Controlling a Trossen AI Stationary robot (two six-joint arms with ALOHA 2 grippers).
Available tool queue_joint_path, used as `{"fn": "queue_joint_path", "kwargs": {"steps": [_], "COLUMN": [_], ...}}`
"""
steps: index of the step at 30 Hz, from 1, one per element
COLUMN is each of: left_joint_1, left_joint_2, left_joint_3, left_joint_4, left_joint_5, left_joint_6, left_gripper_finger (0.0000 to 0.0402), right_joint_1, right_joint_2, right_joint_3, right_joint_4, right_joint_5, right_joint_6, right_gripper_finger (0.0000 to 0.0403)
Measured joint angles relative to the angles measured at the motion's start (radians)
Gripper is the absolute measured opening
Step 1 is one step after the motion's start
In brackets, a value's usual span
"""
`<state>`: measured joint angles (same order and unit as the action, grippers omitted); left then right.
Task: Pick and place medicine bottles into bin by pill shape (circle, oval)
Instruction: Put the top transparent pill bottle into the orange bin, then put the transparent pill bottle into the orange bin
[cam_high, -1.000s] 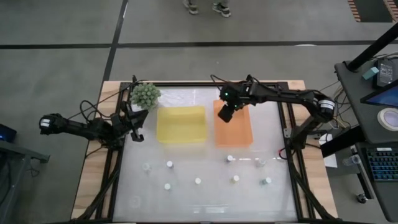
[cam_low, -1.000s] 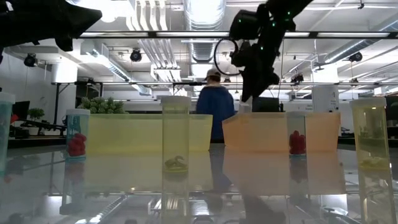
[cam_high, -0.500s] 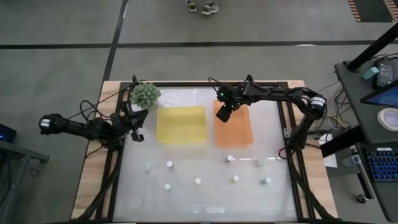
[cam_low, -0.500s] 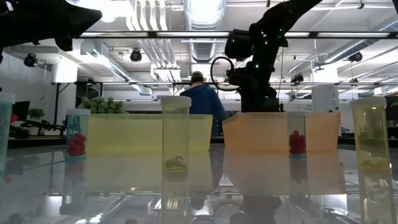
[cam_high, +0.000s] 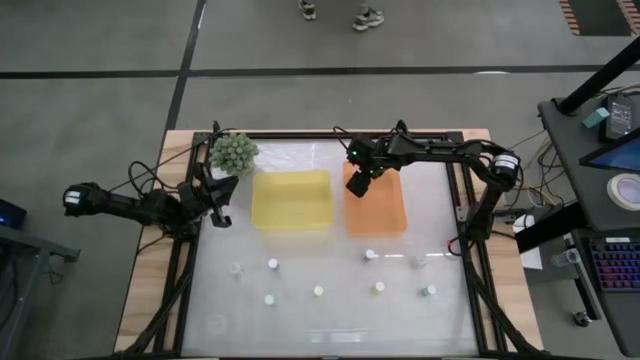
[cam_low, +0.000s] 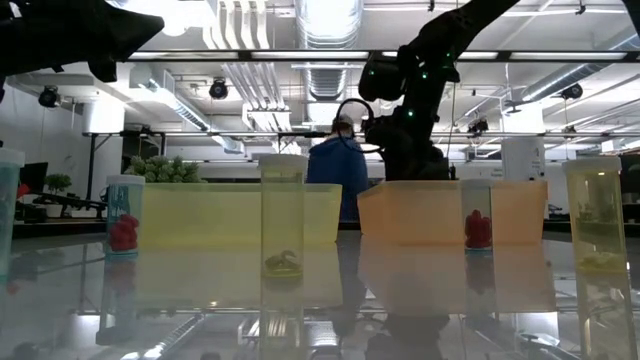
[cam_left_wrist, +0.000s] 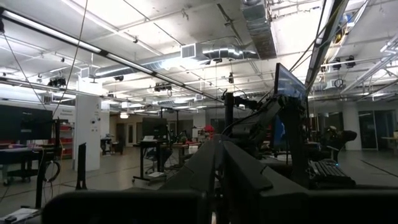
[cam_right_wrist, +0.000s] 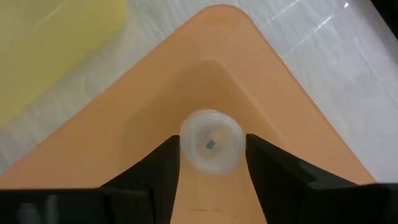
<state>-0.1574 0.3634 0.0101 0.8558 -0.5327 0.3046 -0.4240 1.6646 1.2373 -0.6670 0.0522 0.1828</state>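
Glossy white desk (cam_high: 330, 320): right claw (cam_right_wrist: 210, 163) is lowered into the orange bin's (cam_right_wrist: 292, 134) far-left corner, fingers parted beside a bottle (cam_right_wrist: 210, 147), apparently for release; left claw (cam_high: 222, 200) is parked closed at the left edge.

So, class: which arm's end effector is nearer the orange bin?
The right. Its end effector is over the orange bin's far left corner, around a bottle. The left end effector sits at the table's left edge, beyond the yellow bin.
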Motion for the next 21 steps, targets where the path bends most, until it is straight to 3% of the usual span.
{"fn": "queue_joint_path", "kwargs": {"steps": [5,13,21], "left_joint_1": [0.000,0.000,0.000], "left_joint_2": [0.000,0.000,-0.006], "left_joint_3": [0.000,0.001,0.001], "left_joint_4": [0.000,0.006,0.018], "left_joint_5": [0.000,0.000,0.000], "left_joint_6": [0.000,0.000,0.000], "left_gripper_finger": [0.0015,0.0015,0.0015], "right_joint_1": [0.000,0.013,0.156], "right_joint_2": [0.000,-0.053,-0.225], "right_joint_3": [0.000,0.016,-0.033], "right_joint_4": [0.000,-0.008,0.000], "right_joint_5": [0.001,0.004,0.070], "right_joint_6": [0.000,0.000,0.048], "right_gripper_finger": [0.0203,0.0197,0.0178]}}
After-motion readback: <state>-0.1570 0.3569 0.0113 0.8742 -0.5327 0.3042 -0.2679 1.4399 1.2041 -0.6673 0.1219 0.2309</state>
